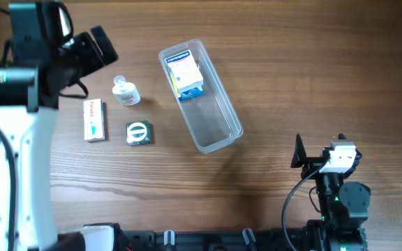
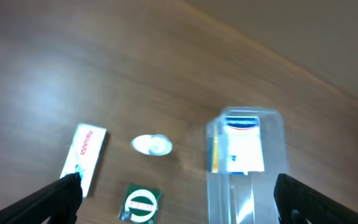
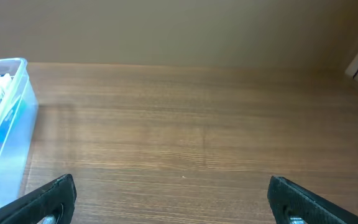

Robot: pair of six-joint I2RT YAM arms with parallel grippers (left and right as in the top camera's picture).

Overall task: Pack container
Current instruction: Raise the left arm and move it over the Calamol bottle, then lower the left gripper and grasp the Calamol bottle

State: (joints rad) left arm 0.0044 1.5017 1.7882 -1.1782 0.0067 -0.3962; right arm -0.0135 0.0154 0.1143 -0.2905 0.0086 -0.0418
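At table centre: container (image 1: 201, 97) lies diagonal, white-blue box (image 1: 186, 75) in its far end | left of it, all apart: white bottle (image 1: 125, 92), flat white box (image 1: 94, 120), green packet (image 1: 139, 133) | left gripper (image 2: 176, 186) far-left, fingers spread, empty | right gripper (image 3: 171, 186) near-right, fingers spread, empty, well apart from container

Container (image 2: 242, 198) with, seemingly, one box (image 2: 243, 145)
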